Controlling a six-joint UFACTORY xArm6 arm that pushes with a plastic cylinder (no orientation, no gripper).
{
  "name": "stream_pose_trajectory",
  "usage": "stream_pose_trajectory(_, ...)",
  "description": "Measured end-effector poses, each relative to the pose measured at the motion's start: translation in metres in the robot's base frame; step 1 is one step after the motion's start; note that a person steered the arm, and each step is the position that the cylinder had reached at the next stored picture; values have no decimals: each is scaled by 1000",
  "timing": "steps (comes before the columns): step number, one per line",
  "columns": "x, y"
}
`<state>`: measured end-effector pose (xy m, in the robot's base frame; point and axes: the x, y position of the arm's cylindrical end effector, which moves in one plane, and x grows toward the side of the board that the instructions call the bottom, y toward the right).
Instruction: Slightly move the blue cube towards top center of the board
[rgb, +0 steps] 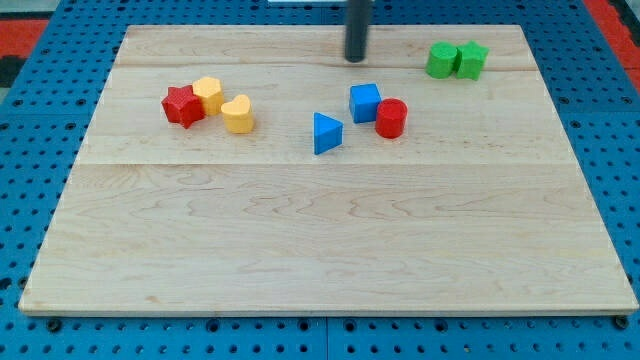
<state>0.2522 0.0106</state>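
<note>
Item: blue cube (365, 102), small, rigid, likely light and quick to slide, on the bench (300, 250) touching the red cylinder (391, 118); my tip (356, 58), a bare rod tool holding nothing, stands beyond it; I judge its lower face the place to push.

Bright, even light falls across the pale wooden table (320, 230), seemingly from overhead, since the blocks cast only short, soft shadows. No glare shows on the wood. Focus is fairly sharp throughout, though the dark rod (356, 30) looks slightly soft at the view's top.
</note>
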Motion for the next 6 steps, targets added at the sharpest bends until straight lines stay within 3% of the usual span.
stream_pose_trajectory(2,95,-40)
stream_pose_trajectory(3,136,1)
stream_pose_trajectory(5,115,52)
stream_pose_trajectory(6,69,28)
